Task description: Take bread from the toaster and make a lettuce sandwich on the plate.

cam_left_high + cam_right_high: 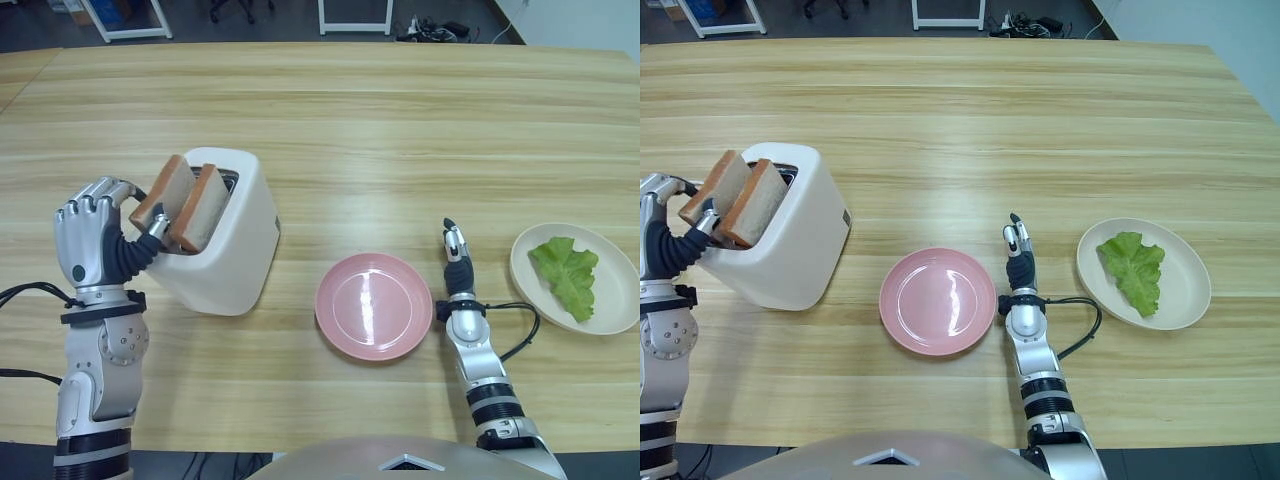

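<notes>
left hand (88, 228) curled on the outer bread slice (160, 190), one finger tucked btwn it & the 2nd slice (198, 205). both slices stick up out of the white toaster (235, 240), which sits tilted on the table (400, 120). pink plate (374, 305) near the toaster's right. right hand (458, 265) straight-fingered, holding nothing, btwn pink plate & cream dish (615, 310) w/ lettuce (568, 272).

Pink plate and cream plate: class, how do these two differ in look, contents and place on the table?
The pink plate is bare; the cream plate holds a lettuce leaf. The pink plate lies left of the right hand, the cream plate right of it. The pink plate is glossy pink, the cream plate pale cream. Both are round and lie flat on the wooden table.
</notes>
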